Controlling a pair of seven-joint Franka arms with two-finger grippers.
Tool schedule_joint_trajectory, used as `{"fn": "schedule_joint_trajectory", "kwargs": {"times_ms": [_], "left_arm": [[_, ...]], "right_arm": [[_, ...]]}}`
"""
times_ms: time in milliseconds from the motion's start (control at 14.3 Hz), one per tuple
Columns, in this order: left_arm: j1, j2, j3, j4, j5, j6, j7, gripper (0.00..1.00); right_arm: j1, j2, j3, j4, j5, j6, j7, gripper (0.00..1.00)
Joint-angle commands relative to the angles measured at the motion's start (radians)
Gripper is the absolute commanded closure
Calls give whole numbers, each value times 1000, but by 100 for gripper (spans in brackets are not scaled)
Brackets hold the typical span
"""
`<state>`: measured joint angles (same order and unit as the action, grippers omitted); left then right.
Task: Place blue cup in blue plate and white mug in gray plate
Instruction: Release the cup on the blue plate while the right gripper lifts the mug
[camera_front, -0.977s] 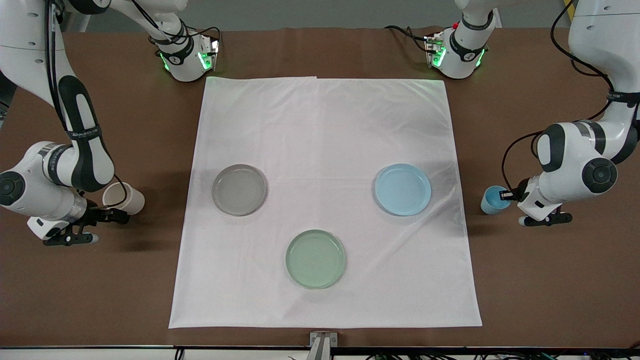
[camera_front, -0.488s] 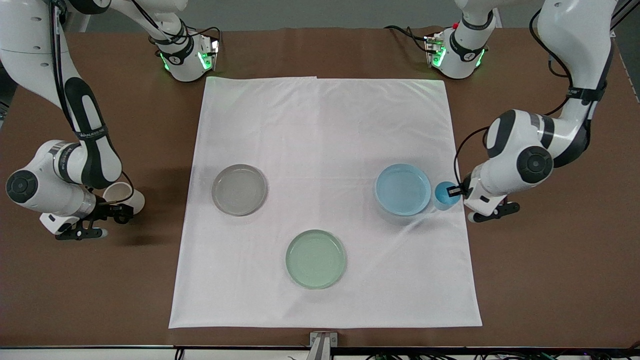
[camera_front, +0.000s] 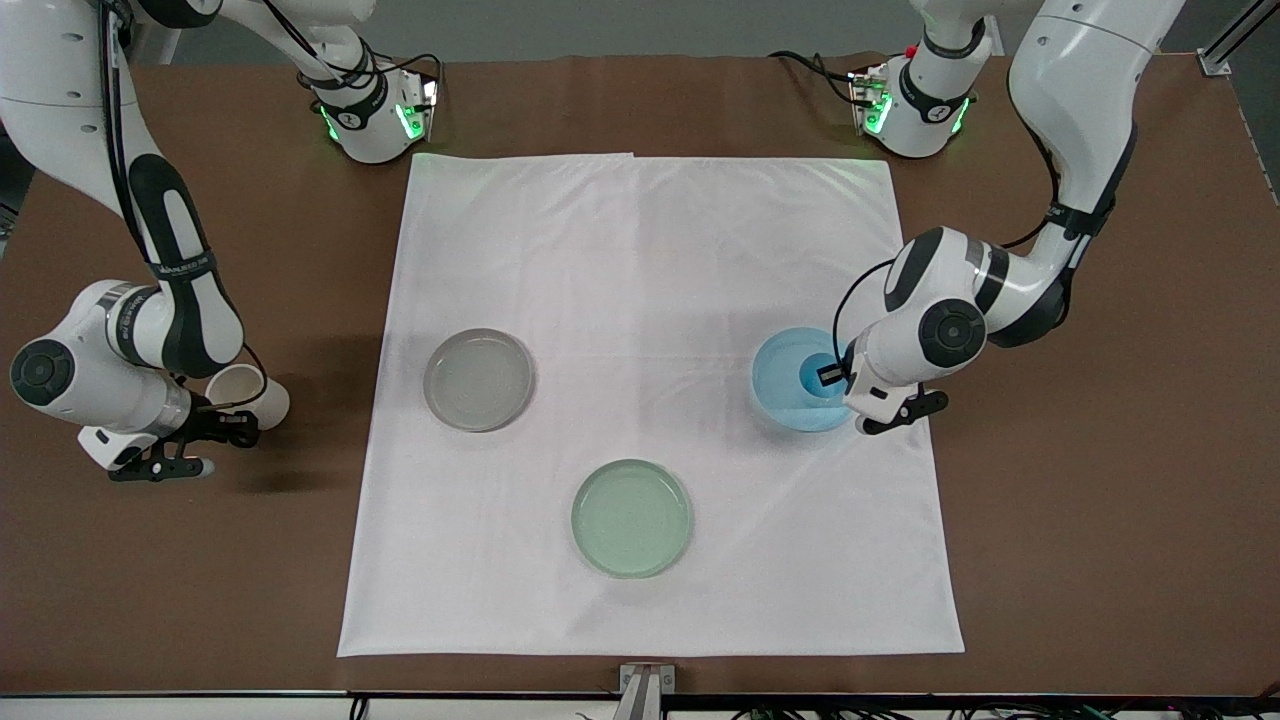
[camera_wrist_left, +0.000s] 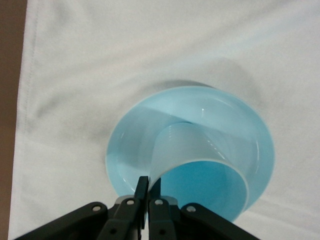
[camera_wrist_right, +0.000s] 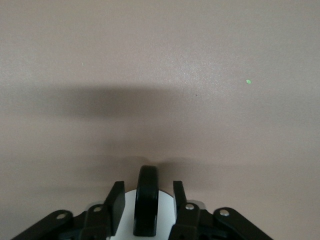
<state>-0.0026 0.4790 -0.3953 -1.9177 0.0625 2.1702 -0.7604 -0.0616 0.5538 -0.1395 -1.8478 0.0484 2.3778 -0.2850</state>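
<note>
Progress stands near the halfway mark, though neither placement looks finished. On the left arm's end of the worktop (camera_front: 1100, 520), the left hand (camera_front: 832, 375) pinches the rim of the blue cup (camera_front: 818, 378) between closed fingers and holds it over the blue plate (camera_front: 785, 385). The left wrist view shows the blue cup (camera_wrist_left: 200, 165) tilted above the blue plate (camera_wrist_left: 125, 145); whether its base touches the plate I cannot tell. Lowering and letting go appear to remain.

At the right arm's end, the white mug (camera_front: 245, 392) is off the white cloth (camera_front: 640, 300), well apart from the gray plate (camera_front: 479, 379). The right hand (camera_front: 225, 425) is at the mug, and the right wrist view shows its fingers (camera_wrist_right: 116, 202) straddling the mug's dark handle (camera_wrist_right: 147, 200) with gaps on either side, so not yet clamped. That whole carry to the gray plate is left. A pale green plate (camera_front: 631, 517) lies unused, nearest the front camera.
</note>
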Motion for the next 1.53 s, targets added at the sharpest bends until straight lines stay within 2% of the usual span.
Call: {"fn": "schedule_joint_trajectory", "kwargs": {"times_ms": [0,70,140,209,349,488,698,837,1047,1186,1256,1326,1465], "left_arm": [[-16,6,-5,8,-36,-3,-37,93],[-16,6,-11,8,-36,-7,-59,69],[-17,7,-14,12,-38,-7,-77,25],[-13,3,-14,23,-44,-9,-98,1],[-7,-16,-14,64,-46,-26,-103,0],[1,-63,-10,158,-15,-100,-87,0],[12,-59,-2,415,25,-340,50,0],[16,-68,1,506,110,-427,81,0],[21,-137,6,529,221,-519,186,0],[85,-198,3,529,208,-530,251,0],[84,-233,12,528,192,-530,295,0],[81,-268,39,520,182,-532,349,0],[40,-333,145,511,98,-565,455,0]], "right_arm": [[-7,-23,8,-14,15,1,-16,59],[-7,-23,8,-14,15,1,-16,63],[-7,-23,8,-14,15,1,-16,66],[-7,-23,8,-14,15,1,-16,70],[-7,-23,8,-14,15,1,-16,80],[-7,-23,8,-14,15,1,-17,87],[-4,-26,8,15,15,-38,-19,95],[3,-32,9,74,15,-151,-16,97],[58,-72,8,174,13,-362,38,98],[161,-121,8,173,11,-425,195,98],[219,-127,8,173,11,-442,280,98],[277,-127,8,170,13,-446,364,98],[380,-117,9,168,18,-434,472,98]]}}
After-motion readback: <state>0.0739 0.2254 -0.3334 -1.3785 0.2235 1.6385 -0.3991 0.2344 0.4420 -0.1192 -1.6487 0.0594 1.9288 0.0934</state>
